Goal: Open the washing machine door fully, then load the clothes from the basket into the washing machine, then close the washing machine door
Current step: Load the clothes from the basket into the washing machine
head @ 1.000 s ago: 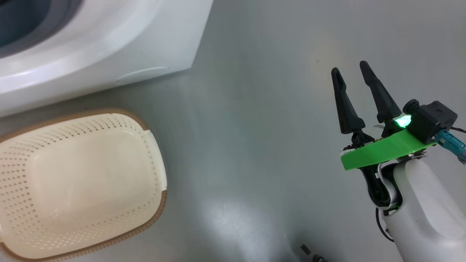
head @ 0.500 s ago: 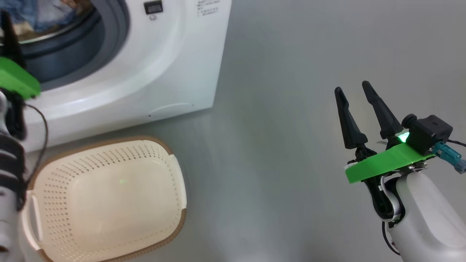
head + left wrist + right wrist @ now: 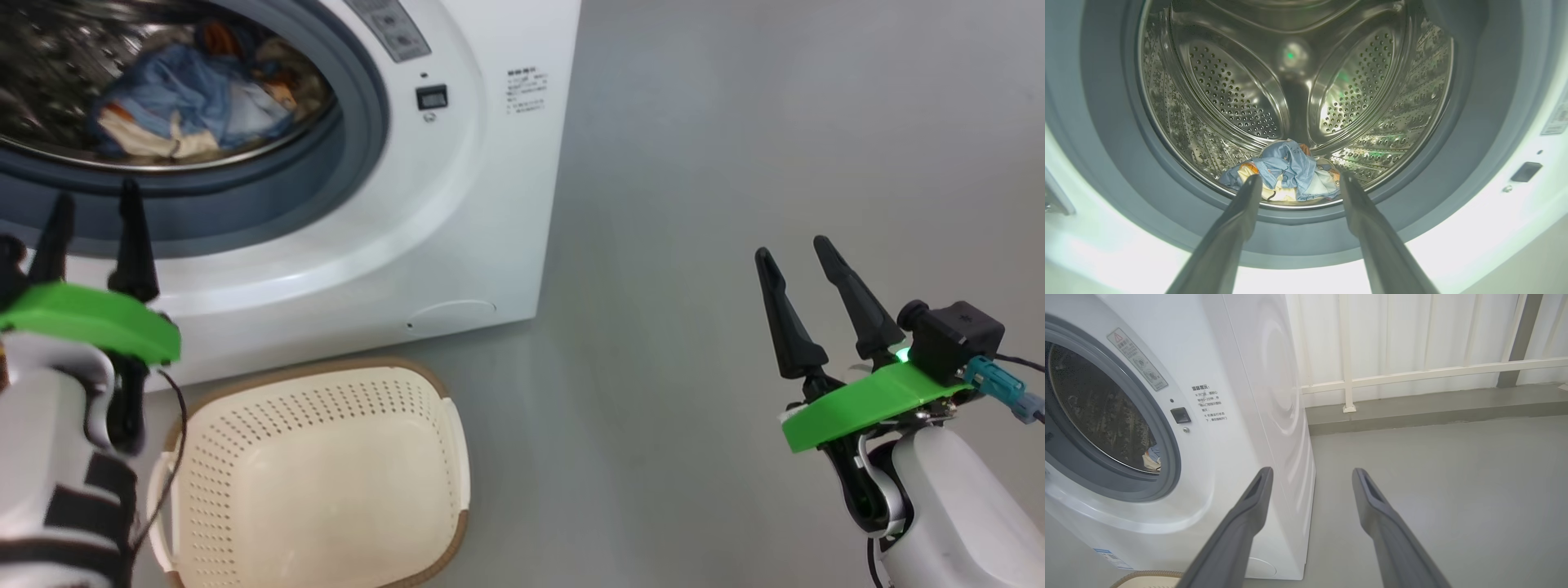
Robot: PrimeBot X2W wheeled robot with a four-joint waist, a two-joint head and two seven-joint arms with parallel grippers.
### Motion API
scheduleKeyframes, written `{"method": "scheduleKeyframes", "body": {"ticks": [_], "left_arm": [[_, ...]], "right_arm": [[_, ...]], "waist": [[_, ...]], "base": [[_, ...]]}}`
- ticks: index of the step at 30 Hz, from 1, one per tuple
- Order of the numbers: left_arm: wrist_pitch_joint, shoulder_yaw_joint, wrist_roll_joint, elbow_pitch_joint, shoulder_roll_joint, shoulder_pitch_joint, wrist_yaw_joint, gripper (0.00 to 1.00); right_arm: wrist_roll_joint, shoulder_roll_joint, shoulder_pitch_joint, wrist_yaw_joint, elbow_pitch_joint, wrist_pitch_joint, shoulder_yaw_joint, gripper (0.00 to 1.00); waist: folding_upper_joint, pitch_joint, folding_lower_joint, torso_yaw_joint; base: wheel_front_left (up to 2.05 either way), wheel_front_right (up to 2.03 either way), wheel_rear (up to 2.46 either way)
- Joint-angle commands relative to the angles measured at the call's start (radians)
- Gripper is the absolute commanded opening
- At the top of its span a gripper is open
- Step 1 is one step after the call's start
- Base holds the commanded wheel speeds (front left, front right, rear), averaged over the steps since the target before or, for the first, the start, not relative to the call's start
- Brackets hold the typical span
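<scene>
The white washing machine (image 3: pixel 490 188) stands at the upper left, its round mouth uncovered; the washing machine door is out of view. The clothes (image 3: pixel 188 106), a light blue and cream bundle, lie at the bottom of the steel drum (image 3: pixel 1229 94); the left wrist view has the clothes (image 3: pixel 1286 171) just beyond my fingers. My left gripper (image 3: pixel 95 198) is open outside the grey seal (image 3: pixel 359 155) and holds nothing. The cream basket (image 3: pixel 318 482) sits empty on the floor before the machine. My right gripper (image 3: pixel 791 249) hangs open over bare floor, well right of the machine.
Grey floor (image 3: pixel 694 163) spreads to the right of the machine. A white railing (image 3: pixel 1412 371) and a pale wall stand behind it. A round cap (image 3: pixel 451 314) sits low on the machine's front. The basket's rim (image 3: pixel 1147 575) peeks in at the bottom of the right wrist view.
The head camera has swung up and left, so machine and basket slid down and right in the picture. My left gripper has come into view before the drum mouth.
</scene>
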Motion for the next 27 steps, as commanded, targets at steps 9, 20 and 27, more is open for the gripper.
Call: {"method": "scheduleKeyframes", "body": {"ticks": [9, 20, 27], "left_arm": [[-0.006, 0.099, 0.035, -0.243, 0.017, 0.244, 0.007, 1.00], [-0.006, 0.137, 0.061, -0.449, -0.033, 0.470, 0.028, 1.00], [-0.006, 0.160, 0.054, -0.535, -0.062, 0.574, 0.043, 1.00]], "right_arm": [[0.018, -0.027, 0.046, 0.004, -0.010, -0.008, 0.021, 1.00], [0.022, -0.046, 0.075, 0.004, -0.015, -0.008, 0.018, 1.00], [0.022, -0.054, 0.093, 0.004, -0.014, -0.008, 0.016, 1.00]], "waist": [[0.0000, -0.117, 0.0001, 0.065], [0.0000, -0.155, 0.0001, 0.084], [0.0000, -0.181, 0.0001, 0.093]], "base": [[0.00, 0.00, 0.00], [0.00, 0.00, 0.00], [0.00, 0.00, 0.00]]}}
